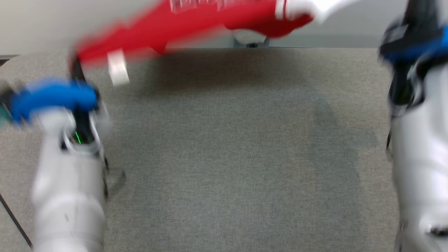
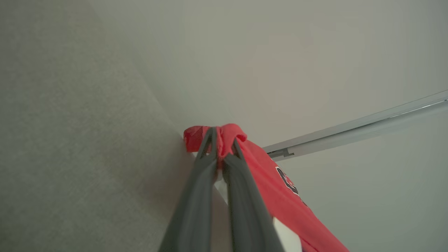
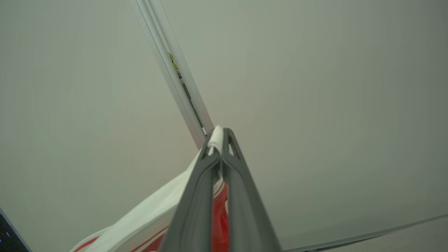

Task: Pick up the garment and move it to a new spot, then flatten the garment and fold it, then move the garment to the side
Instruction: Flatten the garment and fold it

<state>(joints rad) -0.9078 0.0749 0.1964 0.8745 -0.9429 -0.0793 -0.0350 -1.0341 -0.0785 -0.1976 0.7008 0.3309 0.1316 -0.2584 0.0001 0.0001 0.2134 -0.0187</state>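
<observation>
Left claw (image 2: 222, 140) and right claw (image 3: 220, 139) each pinch the garment (image 1: 196, 21) above the counter (image 1: 227, 147); thin edge-holds may slip, dropping it.

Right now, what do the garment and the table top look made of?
Garment: thin soft cloth, matte red with white trim, probably a jersey-type knit; it bunches and sags where held. Table top: matte grey textile covering, felt-like or woven, by its fine speckled grain; what lies underneath can't be told.

Bare lab-like room: grey fabric-covered table (image 1: 224, 157) against plain pale wall (image 1: 35, 24)
</observation>
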